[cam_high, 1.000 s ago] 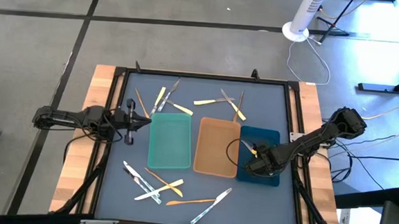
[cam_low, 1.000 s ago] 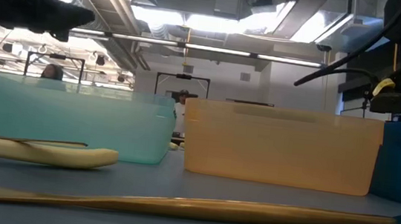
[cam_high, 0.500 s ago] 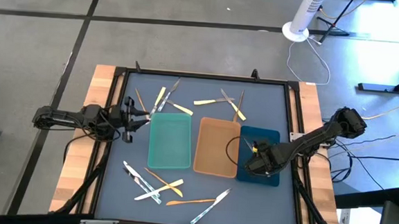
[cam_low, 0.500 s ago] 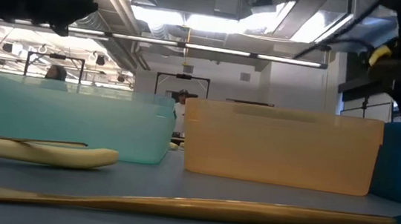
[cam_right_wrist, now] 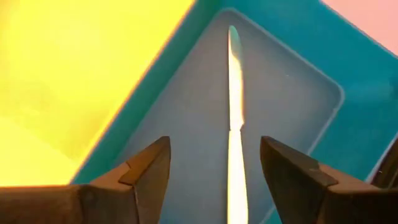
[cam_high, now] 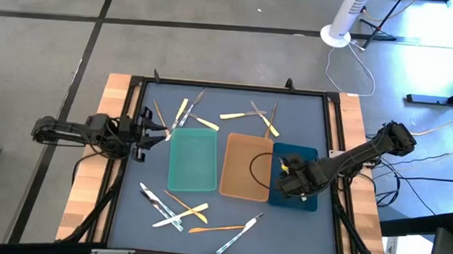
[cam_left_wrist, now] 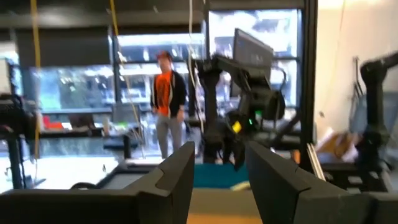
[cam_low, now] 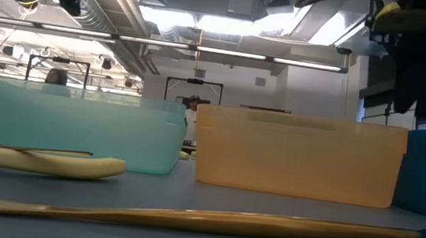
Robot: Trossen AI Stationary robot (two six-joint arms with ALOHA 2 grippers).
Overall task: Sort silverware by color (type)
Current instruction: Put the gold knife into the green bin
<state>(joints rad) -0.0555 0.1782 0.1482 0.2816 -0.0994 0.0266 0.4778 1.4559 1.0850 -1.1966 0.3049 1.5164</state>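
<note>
Step in hand: by my reading, a drop-off; the right gripper hovers over the dark-blue rectangular tray at the right of the tray row, jaws spread and holding nothing.
Delivered piece: a yellow-handled, silver-tipped knife lies flat on that tray's floor, between the spread fingers in the right wrist view.
Left gripper: raised at the table's left edge beside the pale teal rectangular tray, jaws apart, empty.
Silverware left: a far cluster of thin utensils beyond the trays, a near cluster in front of them; the tan tray looks empty.
Next move: probably lift clear, pick another loose piece, match it by colour.
</note>
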